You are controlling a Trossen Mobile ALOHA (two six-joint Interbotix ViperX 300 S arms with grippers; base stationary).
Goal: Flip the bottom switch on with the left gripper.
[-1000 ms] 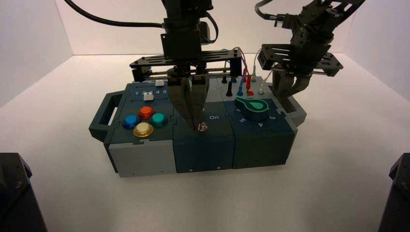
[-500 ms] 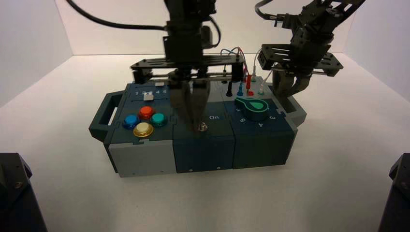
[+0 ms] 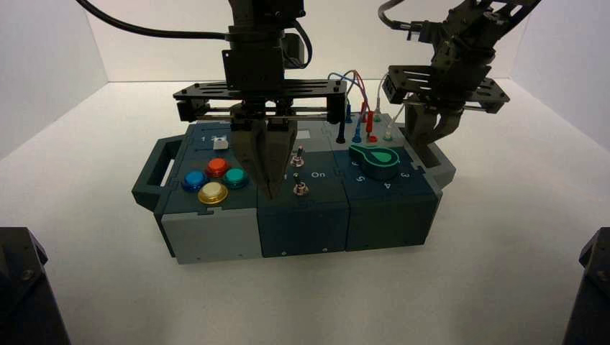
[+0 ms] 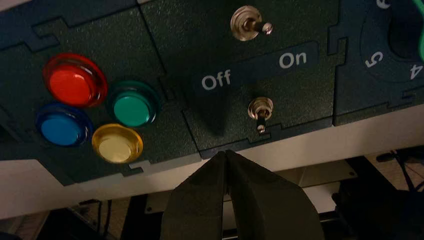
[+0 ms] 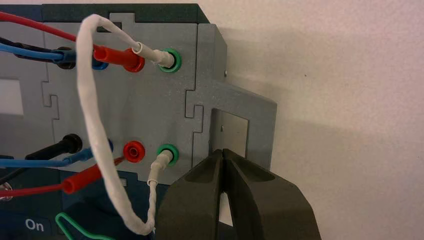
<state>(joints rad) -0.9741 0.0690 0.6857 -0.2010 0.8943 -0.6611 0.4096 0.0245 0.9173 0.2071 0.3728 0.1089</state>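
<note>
The bottom switch [image 3: 301, 189] is a small toggle with a dark stubby lever in a silver nut, at the front of the dark blue middle panel. In the left wrist view it [image 4: 260, 111] sits below the "Off" and "On" lettering. Its lever leans toward the box's front edge. The twin toggle [image 4: 248, 24] with a silvery lever leans toward the On side. My left gripper [image 3: 270, 188] is shut and empty. Its tip [image 4: 226, 153] hangs over the panel's front edge on the Off side of the bottom switch, apart from it. My right gripper [image 3: 431, 135] is shut and idle over the box's rear right corner [image 5: 223, 152].
Red [image 4: 74, 80], blue [image 4: 61, 126], green [image 4: 132, 104] and yellow [image 4: 116, 144] buttons lie left of the switches. A green knob [image 3: 375, 159] sits to the right. Red, blue, black and white wires [image 5: 95, 130] plug into the grey rear panel. White table surrounds the box.
My left gripper has moved left, from over the bottom switch to beside it on the Off side. Both toggles now show. The right arm has not moved.
</note>
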